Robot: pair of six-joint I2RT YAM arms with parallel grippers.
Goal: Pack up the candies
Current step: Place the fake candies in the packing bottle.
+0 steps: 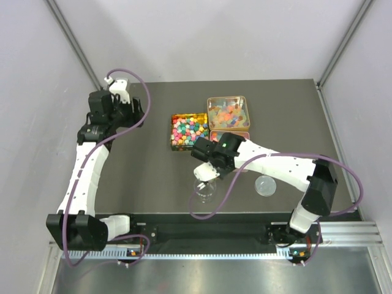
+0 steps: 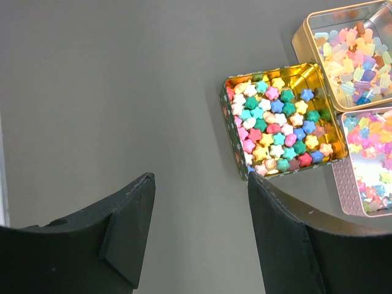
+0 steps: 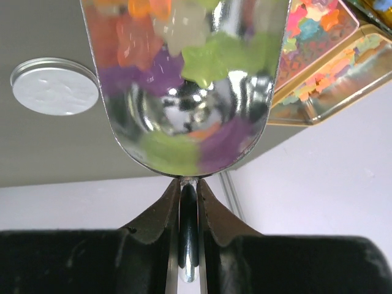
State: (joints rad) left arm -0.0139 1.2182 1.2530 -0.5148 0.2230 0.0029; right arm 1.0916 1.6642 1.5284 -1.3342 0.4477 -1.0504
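Dark desk (image 1: pixel 153 177). Three open tins (image 2: pixel 303 70) sit together mid-desk. My left gripper (image 2: pixel 199 190) hangs wide open and empty, off to their left. My right gripper (image 3: pixel 188 184) is clamped on a metal scoop (image 3: pixel 184 116), near a clear cup (image 1: pixel 204 193) and a round lid (image 3: pixel 54 86). Candies (image 2: pixel 278 125) fill the tins, and some are in the scoop.

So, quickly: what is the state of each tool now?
Left tool: open, holding nothing.
Right tool: closed on the metal scoop, which carries candies.
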